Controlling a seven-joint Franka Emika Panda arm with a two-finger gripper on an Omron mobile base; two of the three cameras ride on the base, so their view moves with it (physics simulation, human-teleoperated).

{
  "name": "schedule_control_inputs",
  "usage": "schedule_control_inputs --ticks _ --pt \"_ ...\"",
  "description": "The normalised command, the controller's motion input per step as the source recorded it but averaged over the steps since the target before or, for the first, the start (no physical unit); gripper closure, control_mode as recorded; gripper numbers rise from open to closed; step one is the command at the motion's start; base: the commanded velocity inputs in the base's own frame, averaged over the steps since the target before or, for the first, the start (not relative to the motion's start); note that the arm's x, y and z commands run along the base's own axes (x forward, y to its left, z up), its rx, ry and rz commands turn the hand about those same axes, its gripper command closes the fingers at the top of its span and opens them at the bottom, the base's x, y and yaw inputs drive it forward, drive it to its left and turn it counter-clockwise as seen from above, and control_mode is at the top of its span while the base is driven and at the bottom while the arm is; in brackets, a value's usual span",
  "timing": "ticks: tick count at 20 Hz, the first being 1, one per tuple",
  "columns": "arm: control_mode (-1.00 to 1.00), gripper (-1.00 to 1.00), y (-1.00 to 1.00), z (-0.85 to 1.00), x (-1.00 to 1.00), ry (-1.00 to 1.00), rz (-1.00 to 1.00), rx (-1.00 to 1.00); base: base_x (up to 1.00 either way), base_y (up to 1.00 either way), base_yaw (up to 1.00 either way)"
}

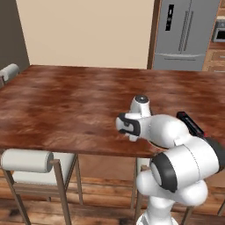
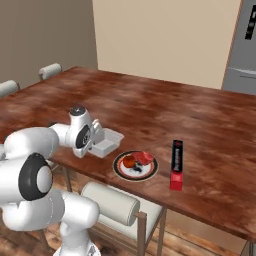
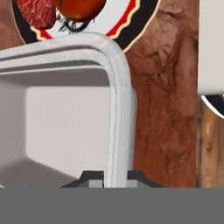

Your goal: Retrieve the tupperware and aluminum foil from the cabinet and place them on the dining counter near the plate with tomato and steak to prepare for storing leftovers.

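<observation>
Clamped on the right-hand rim of the tupperware (image 3: pixel 61 127), the gripper (image 3: pixel 111 178) has one dark fingertip inside the wall and one outside — the jaws are closed on that thin edge. From the right base view the tupperware (image 2: pixel 107 142) sits low over the dining counter (image 2: pixel 200 115), just beside the plate (image 2: pixel 135 166) and near the counter's near edge; whether its base touches the wood I cannot tell. In the hand view the container's rounded corner reaches the plate's dark rim (image 3: pixel 144 17), so little room is left on that side.

On the plate lie the tomato (image 2: pixel 129 161) and, beside it, the steak (image 2: pixel 144 157). To the right of the plate, a little apart from it, the aluminum foil (image 2: pixel 177 164) lies flat, its red end pointing toward the near edge.

Far and left of the container the tabletop is bare wood — wide room there. Below the near edge a padded chair (image 2: pixel 112 202) stands tucked under the counter. A grey fridge (image 1: pixel 186 33) stands beyond the far right corner.
</observation>
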Motion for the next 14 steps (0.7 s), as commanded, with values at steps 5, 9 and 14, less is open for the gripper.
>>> schedule_control_inputs --ticks 5,9,14 --pt "-1.00 1.00 0.00 -0.39 0.37 0.02 0.00 0.00 0.00 0.00 0.00" --pt "-1.00 1.00 -0.14 -0.37 0.33 0.03 0.00 0.00 0.00 0.00 0.00" --pt "-1.00 1.00 -0.08 -0.38 0.32 0.03 0.00 0.00 0.00 0.00 0.00"
